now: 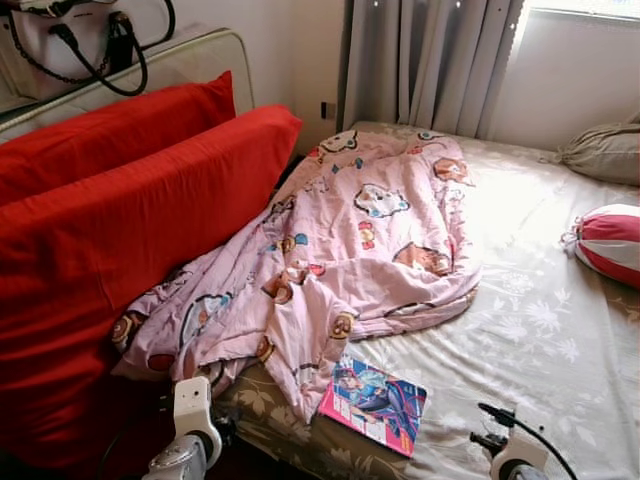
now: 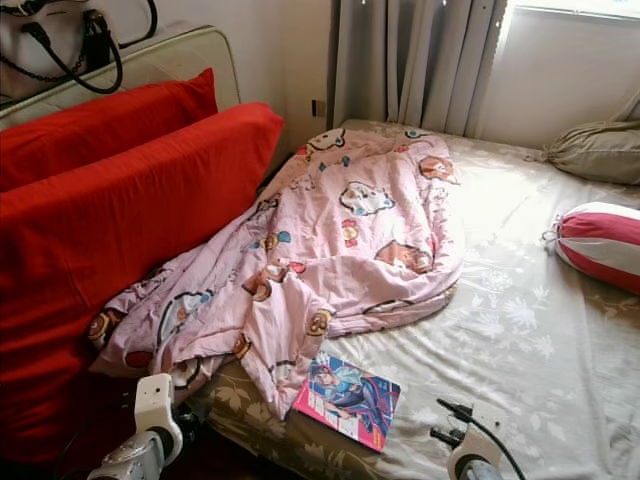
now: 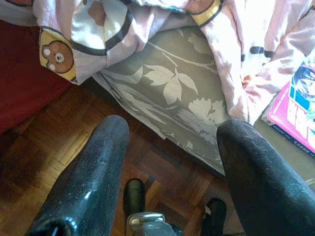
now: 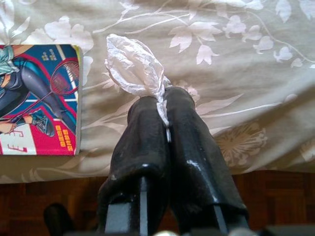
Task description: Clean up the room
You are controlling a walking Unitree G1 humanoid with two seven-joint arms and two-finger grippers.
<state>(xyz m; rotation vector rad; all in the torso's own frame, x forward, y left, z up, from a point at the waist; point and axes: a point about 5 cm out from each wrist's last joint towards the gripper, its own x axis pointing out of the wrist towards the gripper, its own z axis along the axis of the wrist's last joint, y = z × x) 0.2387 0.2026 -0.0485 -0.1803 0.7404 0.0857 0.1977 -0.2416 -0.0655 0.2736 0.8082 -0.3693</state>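
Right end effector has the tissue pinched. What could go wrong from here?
1. The right end effector grips only a thin twist of the crumpled tissue; it may tear or slip out.
2. The open left end effector, near the hanging pink blanket, could snag it.
3. The comic book at the bed edge could get knocked off.

A crumpled white tissue (image 4: 133, 66) is pinched at its twisted end between the right gripper's (image 4: 164, 101) closed fingers, its loose bulk above the floral bed sheet (image 4: 236, 54). Just beside it lies a pink-and-blue comic book (image 1: 373, 403), flat near the bed's edge, touching the rumpled pink blanket (image 1: 350, 240).
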